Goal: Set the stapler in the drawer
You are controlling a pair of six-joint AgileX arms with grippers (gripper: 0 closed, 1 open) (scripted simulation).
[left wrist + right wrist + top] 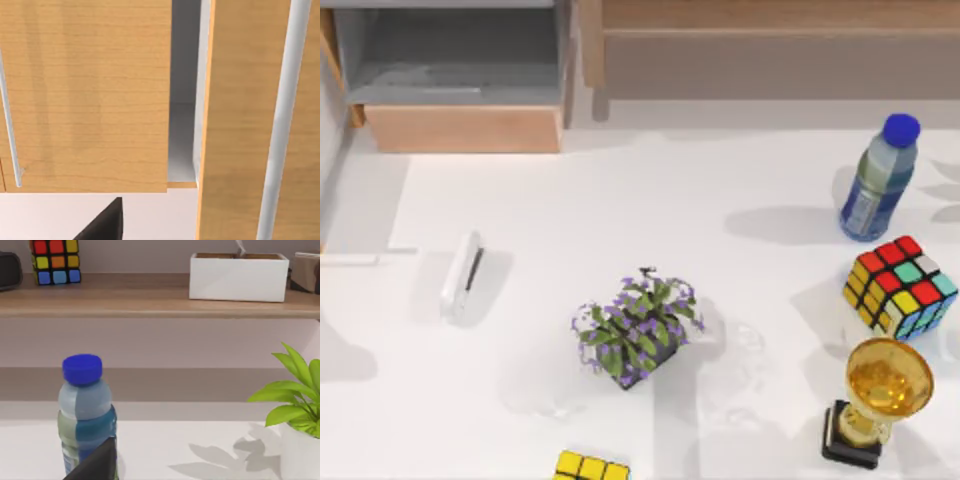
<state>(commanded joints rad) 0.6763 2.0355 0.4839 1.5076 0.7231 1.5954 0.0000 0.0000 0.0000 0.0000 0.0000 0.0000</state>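
The drawer (pixel 460 75) stands pulled open at about ten o'clock on the table (pixel 760 280), grey floor bare, tan front facing the table. At nine o'clock the stapler (pixel 462 275) lies on its side, well apart from the drawer. The left wrist view faces the drawer's wooden front (pixel 85 95) up close, with a dark fingertip of the left gripper (pixel 102 224) at the edge; whether it is apart or together cannot be told. A flowering plant (pixel 638 328) sits at centre. A blue-capped bottle (pixel 878 180) stands at two o'clock, a colour cube (pixel 900 286) at three, a gold trophy (pixel 876 400) at four. The right gripper (pixel 95 462) hangs near the bottle; its fingers' state cannot be told.
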